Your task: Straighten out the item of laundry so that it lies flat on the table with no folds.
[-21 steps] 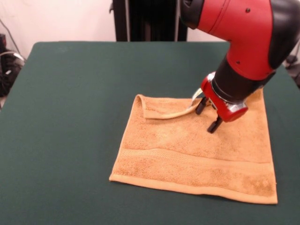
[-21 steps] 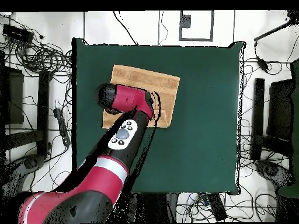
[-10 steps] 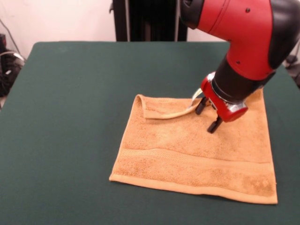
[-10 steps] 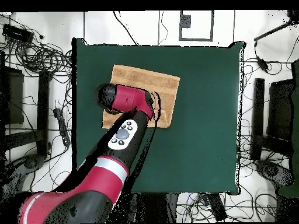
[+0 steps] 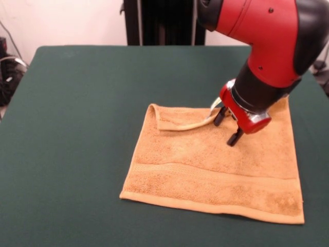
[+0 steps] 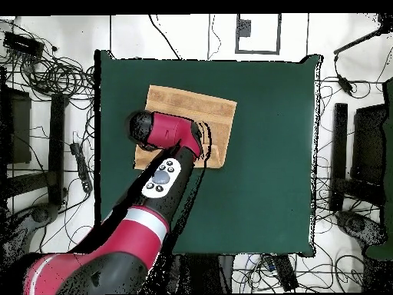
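Observation:
The golden-orange item of laundry (image 5: 205, 170) lies spread on the green table (image 5: 77, 128). Its far edge is folded back toward me in a narrow strip (image 5: 177, 123) that runs from the far-left corner to the gripper. My gripper (image 5: 227, 126) stands open just over the towel's far middle, its fingers tilted. One fingertip (image 5: 220, 117) is at the end of the folded strip, the other (image 5: 235, 138) rests on or just above the flat cloth. In the overhead view the arm (image 6: 165, 134) covers much of the towel (image 6: 192, 104) and hides the gripper.
Wide green table surface (image 6: 261, 154) surrounds the towel on all sides. Cables and equipment lie on the floor beyond the table edges (image 6: 46, 69). A black stand (image 5: 159, 23) rises behind the table's far side.

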